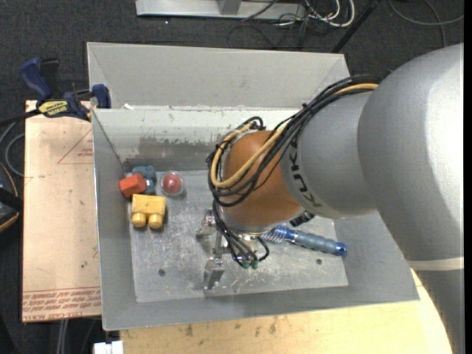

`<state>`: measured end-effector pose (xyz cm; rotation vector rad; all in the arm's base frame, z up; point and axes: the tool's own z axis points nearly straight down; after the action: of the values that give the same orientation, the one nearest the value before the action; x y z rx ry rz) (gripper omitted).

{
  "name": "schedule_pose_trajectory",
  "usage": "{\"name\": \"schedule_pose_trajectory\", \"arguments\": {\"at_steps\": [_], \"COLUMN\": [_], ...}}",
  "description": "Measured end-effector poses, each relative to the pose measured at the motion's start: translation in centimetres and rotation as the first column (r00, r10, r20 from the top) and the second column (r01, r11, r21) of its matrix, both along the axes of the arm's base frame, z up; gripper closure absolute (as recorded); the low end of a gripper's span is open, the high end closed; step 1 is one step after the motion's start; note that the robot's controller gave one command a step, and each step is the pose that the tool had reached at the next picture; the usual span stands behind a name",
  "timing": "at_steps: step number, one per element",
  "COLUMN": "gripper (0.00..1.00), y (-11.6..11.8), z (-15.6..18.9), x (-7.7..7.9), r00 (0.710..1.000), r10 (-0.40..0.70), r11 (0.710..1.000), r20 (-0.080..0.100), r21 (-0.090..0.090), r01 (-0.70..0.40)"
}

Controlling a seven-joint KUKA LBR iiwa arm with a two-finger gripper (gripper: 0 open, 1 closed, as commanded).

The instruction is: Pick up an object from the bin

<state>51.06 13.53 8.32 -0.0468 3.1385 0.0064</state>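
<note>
My gripper (pixel 214 273) hangs low over the bare front middle of the bin floor, below the arm's orange cover, with no loose thing under it. A blue-handled brush-like tool lies flat just to its right, partly hidden under the arm. To its upper left sits a yellow block (pixel 148 211) with two round studs. Behind that block lie a small red block (pixel 133 185), a grey-blue piece (pixel 145 172) and a small reddish ball (pixel 172 184).
The big grey arm and its cables cover the bin's right half and part of its back. The small things are grouped in the left back corner, close to the left wall.
</note>
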Motion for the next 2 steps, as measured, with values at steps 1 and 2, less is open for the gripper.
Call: {"name": "schedule_pose_trajectory", "arguments": {"at_steps": [1,2], "gripper": [0.00,0.00], "y": [-10.5,-6.1], "z": [2.0,0.1], "x": [-2.3,-3.1], "r00": [1.000,0.963], "r10": [-0.004,-0.270], "r11": [1.000,0.963], "r20": [-0.004,0.002], "r21": [-0.008,-0.001], "r01": [0.004,0.270]}}
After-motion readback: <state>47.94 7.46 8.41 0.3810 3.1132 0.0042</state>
